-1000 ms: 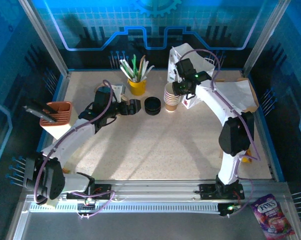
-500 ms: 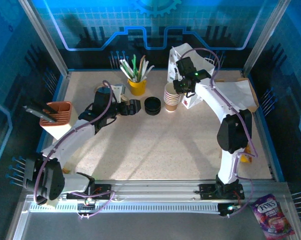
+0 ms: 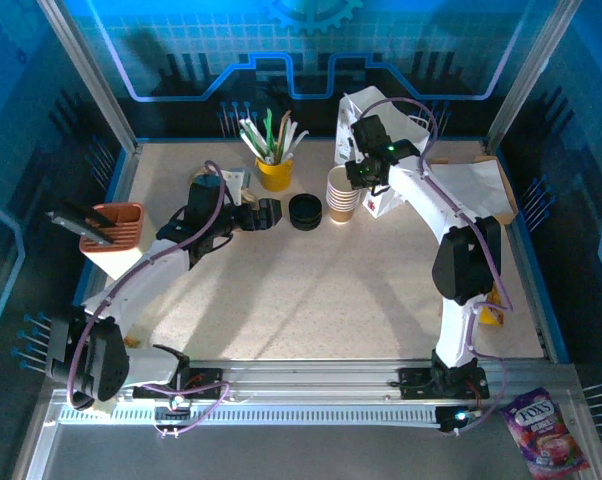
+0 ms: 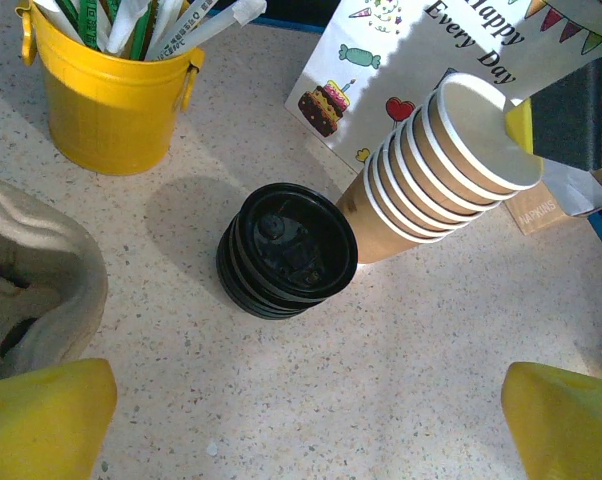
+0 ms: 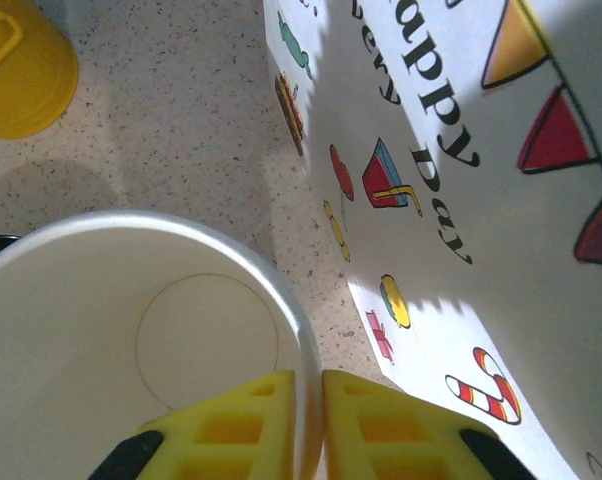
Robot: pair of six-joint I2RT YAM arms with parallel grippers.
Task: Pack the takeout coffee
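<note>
- The right wrist view looks straight down into the top cup [image 5: 181, 330]: a bare white inside. The right gripper [image 5: 306, 420] has narrowed onto its rim, one yellow finger [image 5: 236, 420] inside and one outside.
- The left wrist view shows what that view cuts off: the top cup crowns a tilted stack of paper cups [image 4: 421, 190], brown outside with cream rims. The stack leans toward 1 o'clock, against the white paper bag [image 4: 401, 50].
- At 9 o'clock of the cup stack, close beside it, stands a stack of black lids [image 4: 286, 250].
- The left gripper [image 4: 306, 420] is spread wide and holds nothing, its yellow tips in the two bottom corners.
- The top external view places the left gripper [image 3: 271, 213] at 9 o'clock of the lids, just beside them.
- A yellow cup [image 3: 274, 175] at 12 o'clock of the desk [image 3: 311, 290] holds utensils.
- An orange holder [image 3: 116, 228] at 9 o'clock holds a dark tool.
- I cannot tell what the bag contains.
- I cannot tell where the takeout coffee is.
</note>
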